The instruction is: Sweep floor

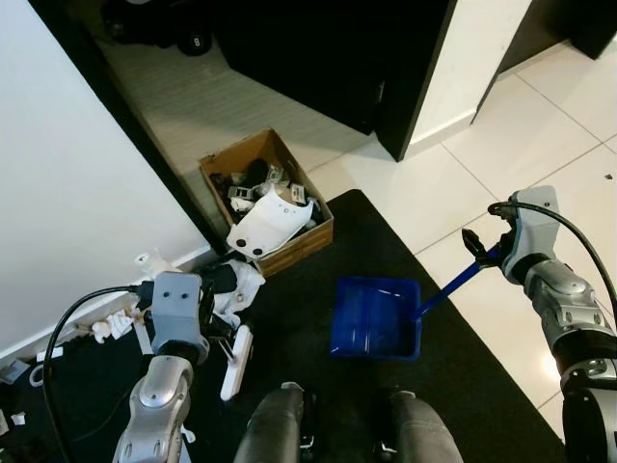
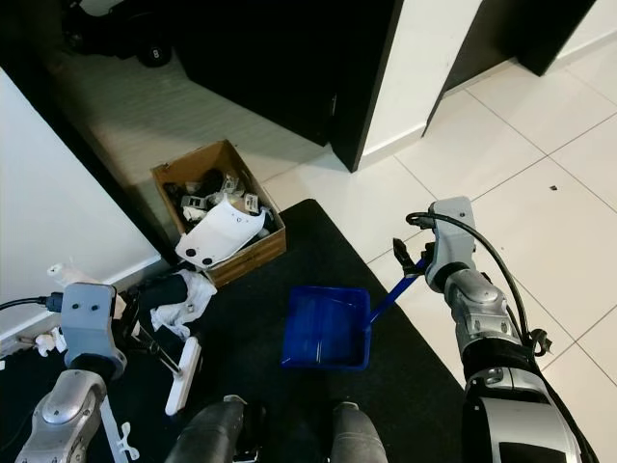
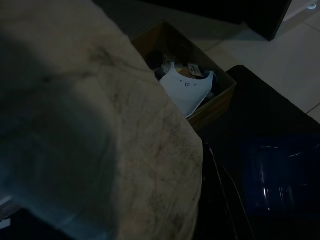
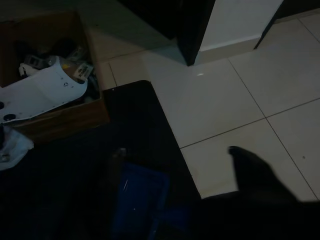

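We hold the blue dustpan (image 1: pixel 376 318) by its handle in our closed right gripper (image 1: pixel 479 248); it rests on the black mat (image 1: pixel 463 367). Our left gripper (image 2: pixel 145 333) grasps the brush (image 1: pixel 235 362) beside it. Next, probably sweep debris toward the pan.

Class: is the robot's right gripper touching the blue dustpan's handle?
Touching. In the left eye view the right gripper closes around the top of the blue dustpan's handle, with no gap visible.

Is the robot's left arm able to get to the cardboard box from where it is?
Probably yes. The cardboard box sits just ahead of the left gripper, with only crumpled white stuff between them. But that gripper seems busy with a white brush, so it might have to let go first.
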### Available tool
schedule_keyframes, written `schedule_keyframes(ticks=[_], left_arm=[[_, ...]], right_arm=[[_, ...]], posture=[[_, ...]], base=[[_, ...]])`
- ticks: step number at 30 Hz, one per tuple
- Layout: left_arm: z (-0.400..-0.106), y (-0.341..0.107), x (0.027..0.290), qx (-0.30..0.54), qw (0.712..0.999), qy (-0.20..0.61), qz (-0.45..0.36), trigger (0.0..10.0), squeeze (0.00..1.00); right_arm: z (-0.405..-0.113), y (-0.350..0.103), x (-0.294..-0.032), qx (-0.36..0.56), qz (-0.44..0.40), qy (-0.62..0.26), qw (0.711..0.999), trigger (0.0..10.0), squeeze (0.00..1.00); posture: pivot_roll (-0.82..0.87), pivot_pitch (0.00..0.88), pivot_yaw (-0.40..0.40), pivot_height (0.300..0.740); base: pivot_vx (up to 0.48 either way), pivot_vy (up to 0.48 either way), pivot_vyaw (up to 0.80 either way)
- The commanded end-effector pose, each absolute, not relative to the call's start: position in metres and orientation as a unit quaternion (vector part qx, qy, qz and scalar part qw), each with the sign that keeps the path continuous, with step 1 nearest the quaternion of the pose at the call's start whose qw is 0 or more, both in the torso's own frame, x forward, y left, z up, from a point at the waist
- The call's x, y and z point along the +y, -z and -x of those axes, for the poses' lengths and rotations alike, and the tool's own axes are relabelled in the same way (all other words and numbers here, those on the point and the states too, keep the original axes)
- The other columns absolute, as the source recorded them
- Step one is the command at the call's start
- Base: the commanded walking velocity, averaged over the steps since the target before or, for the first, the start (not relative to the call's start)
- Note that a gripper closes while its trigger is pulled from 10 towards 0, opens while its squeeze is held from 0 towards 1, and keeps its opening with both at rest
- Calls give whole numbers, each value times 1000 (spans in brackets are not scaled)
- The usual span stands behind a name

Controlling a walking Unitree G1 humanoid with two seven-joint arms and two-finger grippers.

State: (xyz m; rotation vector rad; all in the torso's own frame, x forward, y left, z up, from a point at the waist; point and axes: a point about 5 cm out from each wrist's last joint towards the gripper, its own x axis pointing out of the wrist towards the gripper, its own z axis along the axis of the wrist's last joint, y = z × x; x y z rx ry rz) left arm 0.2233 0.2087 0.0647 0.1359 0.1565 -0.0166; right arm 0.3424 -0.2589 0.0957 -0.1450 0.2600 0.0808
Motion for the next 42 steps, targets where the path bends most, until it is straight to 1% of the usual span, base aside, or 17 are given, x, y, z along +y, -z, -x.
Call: schedule_keyframes(ticks=[1,3,9,16,18,21,27,28,29,34,38,42], left_arm=[[-221,-69,214,74,993,3,-87,10000,0],[-222,-70,213,73,994,1,-87,10000,0],[-223,-70,212,72,994,-2,-84,10000,0],[-222,-68,211,73,994,-7,-81,10000,0],[-223,-68,212,72,994,-14,-78,10000,0],[-227,-73,221,67,995,-34,-69,10000,0],[-228,-78,235,79,994,-47,-56,10000,0],[-229,-82,241,82,994,-50,-54,10000,0],[-231,-90,248,85,994,-53,-50,10000,0],[-239,-107,264,55,994,-75,-64,10000,0],[-244,-112,269,45,993,-82,-73,10000,0],[-251,-116,281,38,989,-91,-111,10000,0]], right_arm=[[-339,-89,-262,151,82,-44,984,902,0],[-340,-89,-261,157,87,-50,983,0,0],[-342,-91,-261,154,89,-57,982,0,0],[-346,-96,-258,137,73,-61,986,0,0],[-348,-101,-250,114,57,-87,988,0,0],[-349,-108,-239,82,52,-131,987,0,0],[-347,-114,-232,60,46,-180,981,0,0],[-346,-116,-229,56,44,-197,978,10000,0],[-342,-119,-224,53,40,-221,973,10000,0],[-336,-119,-208,51,40,-264,962,10000,0],[-333,-116,-200,54,38,-281,957,10000,0],[-329,-111,-186,66,44,-305,949,10000,0]], posture=[[151,251,36,740],[151,250,34,740],[148,247,21,740],[141,239,9,740],[136,232,6,740],[133,222,5,740],[132,207,3,740],[134,200,3,740],[129,193,5,740],[121,173,14,740],[116,165,16,740],[105,150,10,740]], base=[[0,0,0],[0,0,0],[0,0,0],[0,0,0],[0,0,0],[0,0,0],[0,0,0],[0,0,0],[0,0,0],[0,0,0],[0,0,0],[0,0,0]])
